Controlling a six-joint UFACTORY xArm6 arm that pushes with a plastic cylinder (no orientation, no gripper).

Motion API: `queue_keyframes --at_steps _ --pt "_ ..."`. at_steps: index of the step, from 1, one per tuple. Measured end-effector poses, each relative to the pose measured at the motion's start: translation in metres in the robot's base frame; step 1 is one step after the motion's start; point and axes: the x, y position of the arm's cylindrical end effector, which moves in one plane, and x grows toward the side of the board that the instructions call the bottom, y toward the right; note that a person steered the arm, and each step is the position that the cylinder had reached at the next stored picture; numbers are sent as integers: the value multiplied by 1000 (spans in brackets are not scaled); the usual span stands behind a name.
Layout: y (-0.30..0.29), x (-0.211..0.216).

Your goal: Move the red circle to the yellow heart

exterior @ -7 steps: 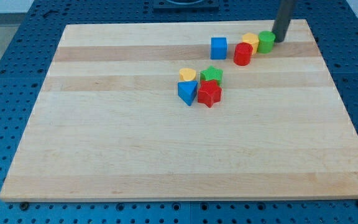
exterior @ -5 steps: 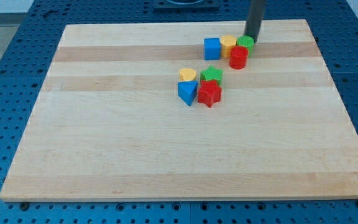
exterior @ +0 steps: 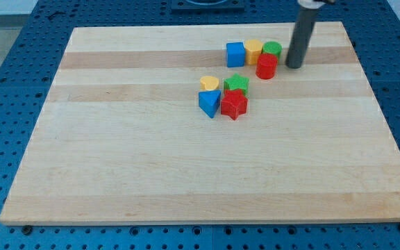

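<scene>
The red circle (exterior: 267, 66) sits near the board's top, right of centre. It touches a green cylinder (exterior: 273, 49) above it and a yellow block (exterior: 254, 50) to its upper left. The yellow heart (exterior: 210, 84) lies lower left of it, in a cluster at the board's centre. My tip (exterior: 294, 66) stands just to the right of the red circle, a small gap apart. The rod rises toward the view's top.
A blue cube (exterior: 235, 54) sits left of the yellow block. Around the yellow heart are a green star (exterior: 237, 84), a red star (exterior: 233, 104) and a blue triangle (exterior: 209, 103). The wooden board (exterior: 117, 153) lies on a blue pegboard table.
My tip pushed the green cylinder, yellow block and red circle left toward the blue cube. It then moved down and right, to the right side of the red circle.
</scene>
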Motion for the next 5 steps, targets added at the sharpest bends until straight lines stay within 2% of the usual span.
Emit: queue_keyframes --at_steps 3,5 --pt "-96 5" --pt "-133 43"
